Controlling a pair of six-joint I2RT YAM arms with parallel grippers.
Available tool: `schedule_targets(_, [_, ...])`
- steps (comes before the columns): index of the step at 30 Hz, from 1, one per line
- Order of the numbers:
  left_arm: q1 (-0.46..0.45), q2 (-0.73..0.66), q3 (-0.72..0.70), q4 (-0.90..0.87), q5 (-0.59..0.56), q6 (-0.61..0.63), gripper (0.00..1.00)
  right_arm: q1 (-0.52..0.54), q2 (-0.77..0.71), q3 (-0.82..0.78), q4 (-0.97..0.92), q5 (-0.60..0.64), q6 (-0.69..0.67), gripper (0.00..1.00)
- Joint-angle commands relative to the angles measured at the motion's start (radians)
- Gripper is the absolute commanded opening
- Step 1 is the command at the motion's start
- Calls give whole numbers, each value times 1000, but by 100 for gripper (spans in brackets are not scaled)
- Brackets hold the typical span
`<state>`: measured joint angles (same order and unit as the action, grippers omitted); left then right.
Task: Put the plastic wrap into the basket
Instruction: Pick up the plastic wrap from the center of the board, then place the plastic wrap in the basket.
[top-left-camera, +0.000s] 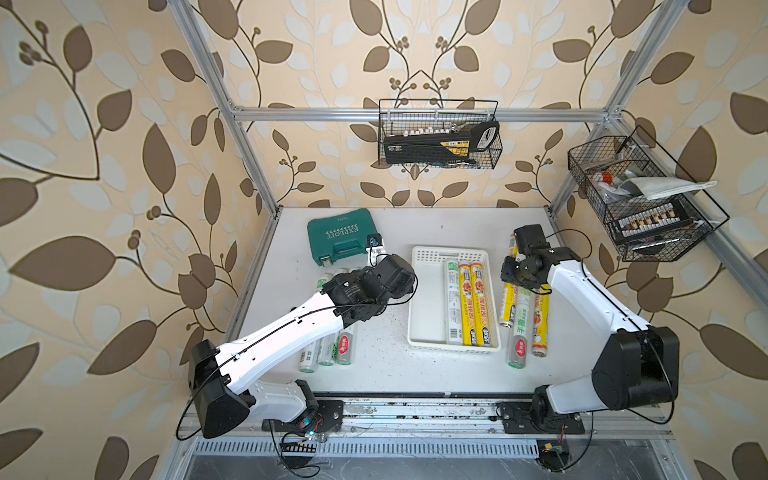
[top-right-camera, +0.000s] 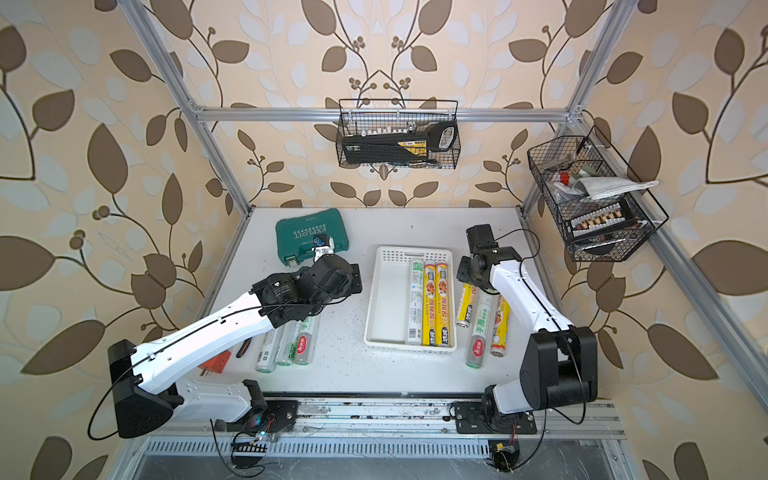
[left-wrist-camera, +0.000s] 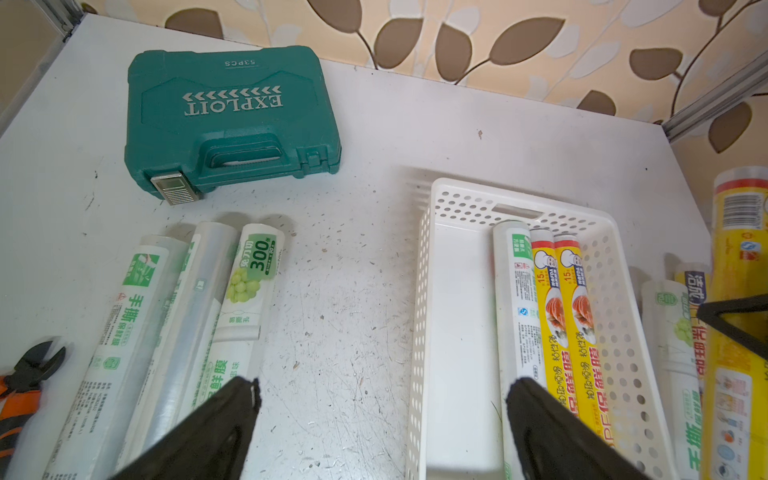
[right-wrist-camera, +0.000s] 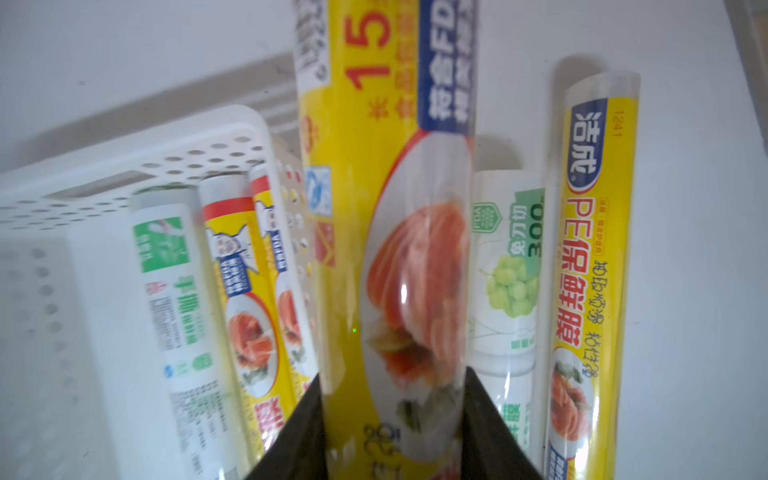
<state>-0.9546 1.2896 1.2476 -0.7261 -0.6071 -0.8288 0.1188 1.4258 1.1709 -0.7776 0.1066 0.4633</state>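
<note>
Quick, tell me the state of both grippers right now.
Left gripper: open, holding nothing.
Right gripper: closed on a yellow roll of plastic wrap.

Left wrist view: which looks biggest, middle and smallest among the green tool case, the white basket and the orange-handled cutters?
1. white basket, though it lies nearer the camera.
2. green tool case.
3. orange-handled cutters, partly cut off at the picture's edge.

Basket (top-left-camera: 428, 299) left half free — three rolls (top-left-camera: 467, 303) crowd right side; tool case (top-left-camera: 340, 235) far corner.
</note>
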Motion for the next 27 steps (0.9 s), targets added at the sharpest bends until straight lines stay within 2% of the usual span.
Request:
schedule_targets(1, [9,-55,-7,-36,-63,-27,99,34,-67,44,-35,-122,15,40])
schedule_targets(8, [8,-152,-64,-44,-136,-27,99,126,-104,69,-14,-256,100,40])
schedule_targets(16, [13,-230,-102,-70,-185,-27,99,247,-105,8,140,-304,235,40])
schedule_targets(19, [13,-242,-109,-73,-189,-30,99,301,-103,-34,225,-292,282,39])
schedule_targets(27, [14,-251,-109,-82,-190,-31,99,410,-50,-73,304,-182,316,39])
